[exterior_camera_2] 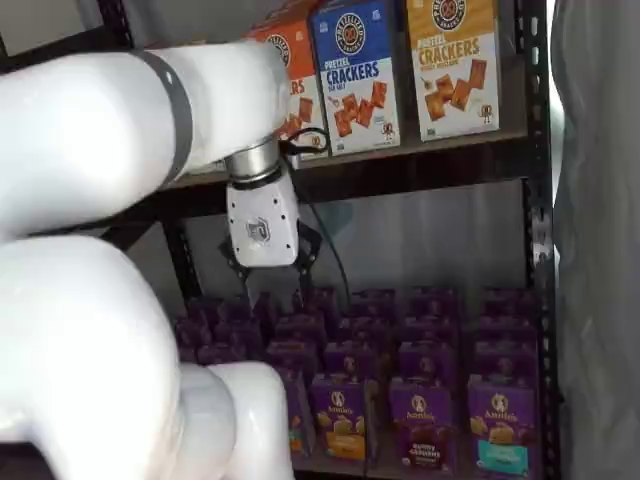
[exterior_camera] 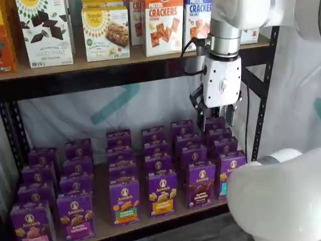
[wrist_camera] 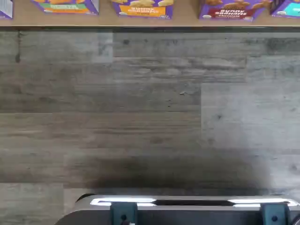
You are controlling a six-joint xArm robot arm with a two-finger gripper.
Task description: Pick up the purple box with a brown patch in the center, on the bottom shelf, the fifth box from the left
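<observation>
The purple box is found at the front edge of the bottom shelf, standing upright with its printed face outward; in both shelf views it is marked out by the dark brown band and the brown cookies at its centre. It is flanked closely by a carton with a yellow band on one side and a carton with a teal patch on the other, and more purple cartons are lined up behind it. In the wrist view only its lower part is seen, at the shelf's edge above the grey plank floor.

The gripper is held well above the rows of cartons, with nothing between its fingers; a gap between the two black fingers is seen, so they are taken to be spread wide.

The box is judged to be light, thin cardboard: stiff enough along its edges, but easily dented across its broad faces and likely smooth and a little slippery. A hold across the two narrow sides near the top would seem best, though little room is left by the neighbours. A firm squeeze could crush it; a loose one could let it slide or tip against the cartons beside it
</observation>
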